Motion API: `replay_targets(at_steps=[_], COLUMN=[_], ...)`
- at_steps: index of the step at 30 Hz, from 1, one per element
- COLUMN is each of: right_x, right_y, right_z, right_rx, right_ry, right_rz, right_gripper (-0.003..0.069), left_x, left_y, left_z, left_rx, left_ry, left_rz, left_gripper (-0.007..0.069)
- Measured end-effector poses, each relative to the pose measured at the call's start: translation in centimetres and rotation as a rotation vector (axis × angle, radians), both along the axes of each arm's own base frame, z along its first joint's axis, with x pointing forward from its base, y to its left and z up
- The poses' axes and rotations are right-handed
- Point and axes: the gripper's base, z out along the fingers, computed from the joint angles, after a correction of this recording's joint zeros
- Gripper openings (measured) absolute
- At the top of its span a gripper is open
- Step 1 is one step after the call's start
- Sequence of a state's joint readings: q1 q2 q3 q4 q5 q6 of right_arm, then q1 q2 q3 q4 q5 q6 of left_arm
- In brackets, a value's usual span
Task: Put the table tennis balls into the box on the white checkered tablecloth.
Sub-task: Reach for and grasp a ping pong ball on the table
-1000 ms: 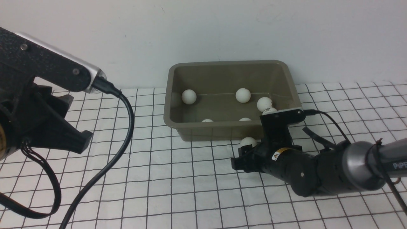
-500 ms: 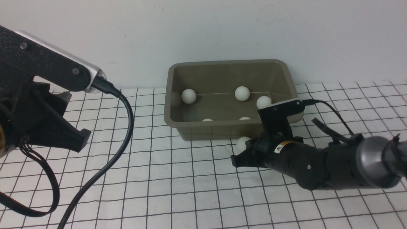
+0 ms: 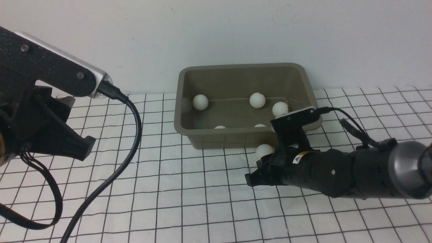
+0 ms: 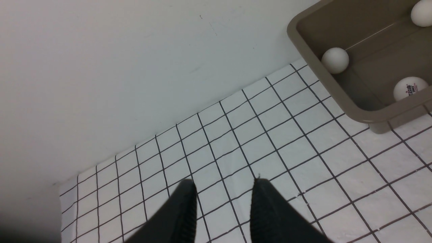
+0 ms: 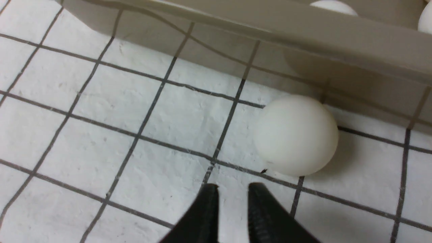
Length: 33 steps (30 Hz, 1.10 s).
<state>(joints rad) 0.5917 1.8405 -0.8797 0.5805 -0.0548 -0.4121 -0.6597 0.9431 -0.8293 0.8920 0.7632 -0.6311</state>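
Six table tennis balls (image 3: 200, 102) lie in the box (image 3: 189, 133); one ball (image 3: 264, 150) outside. Left gripper (image 4: 222, 206) fingers apart, empty; right gripper (image 5: 233, 209) fingers together, empty.

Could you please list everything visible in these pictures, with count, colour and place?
Rectangular olive-grey plastic box: one, against the wall on the cloth.
Small white plastic balls in the box: six visible, e.g..
White ball outside: one, on the cloth against the box's near wall.
White checkered tablecloth: one, covering the surface.
Black cable: one, hanging from the left arm.
Left tool: black, apart, empty, raised over the cloth.
Right tool: black, closed, empty, beside the outside ball.
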Motion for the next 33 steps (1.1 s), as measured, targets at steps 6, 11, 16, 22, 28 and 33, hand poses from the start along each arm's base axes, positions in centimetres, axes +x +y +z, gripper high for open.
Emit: replay_targets(at_steps=[6,11,16,22,28,33], right_x=[0.0,0.1,0.5,0.7,1.0,1.9], right_y=[0.0,0.0,-0.1,-0.1,-0.1,0.5], right_z=[0.0,0.1,0.4,-0.2,-1.4,-1.3], right_rx=[-0.001,0.002,0.029,0.057,0.053,0.07], right_ry=[0.003,-0.011,-0.054,-0.044,-0.042,-0.056], right_rz=[0.002,-0.004,-0.043,-0.087,-0.109,-0.113], right_gripper=[0.043,0.0556,0.0567,0.0549,0.0545,0.0545], left_x=[0.0,0.0,0.0,0.0,0.0,0.0], left_y=[0.0,0.0,0.0,-0.1,-0.1,-0.1], left_z=[0.0,0.0,0.0,0.1,0.1,0.1], left_rx=[0.002,0.002,0.001,-0.003,-0.003,-0.004], left_ry=[-0.001,-0.001,-0.002,-0.006,-0.007,-0.008], left_rz=[0.0,0.0,-0.001,-0.008,-0.009,-0.012], left_gripper=[0.0209,0.0209,0.0209,0.0209,0.0209,0.0209])
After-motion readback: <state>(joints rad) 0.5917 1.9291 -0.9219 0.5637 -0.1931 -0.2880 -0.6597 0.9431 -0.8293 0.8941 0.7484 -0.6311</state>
